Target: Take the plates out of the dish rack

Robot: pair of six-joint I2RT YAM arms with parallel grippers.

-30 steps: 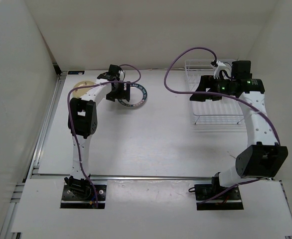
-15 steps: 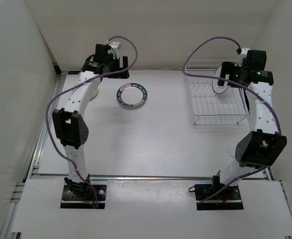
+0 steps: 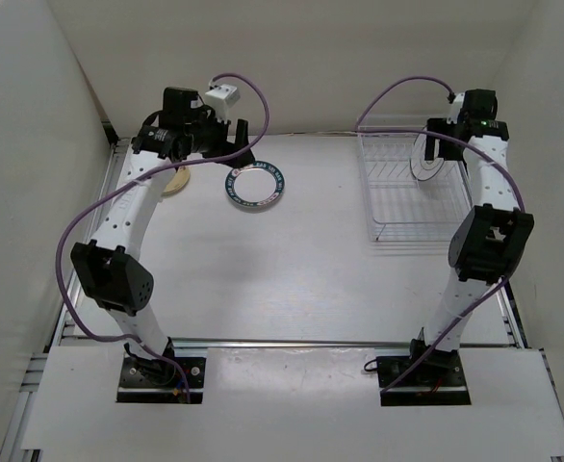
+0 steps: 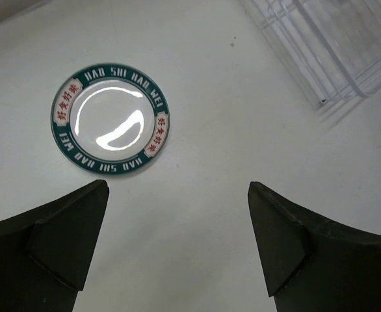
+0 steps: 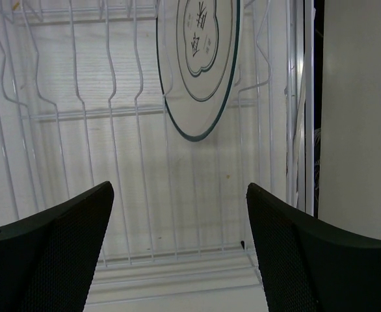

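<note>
A white plate with a dark green lettered rim (image 3: 255, 185) lies flat on the table; it also shows in the left wrist view (image 4: 110, 125). My left gripper (image 3: 232, 137) is open and empty, raised above and behind that plate (image 4: 177, 218). A cream-tan plate (image 3: 172, 181) lies at the back left, partly hidden by the left arm. The white wire dish rack (image 3: 412, 207) stands at the right. One white plate with a green edge (image 3: 426, 160) stands upright in its back slots (image 5: 200, 65). My right gripper (image 3: 441, 141) is open and empty above the rack, short of that plate (image 5: 177, 218).
White walls close the table at the left, back and right; the right wall (image 5: 363, 130) runs close beside the rack's side. A corner of the rack (image 4: 333, 45) shows in the left wrist view. Purple cables loop above both wrists.
My left gripper rose up and back from the green-rimmed plate. My right gripper swung from the rack's left side to its back right, facing the upright plate.
</note>
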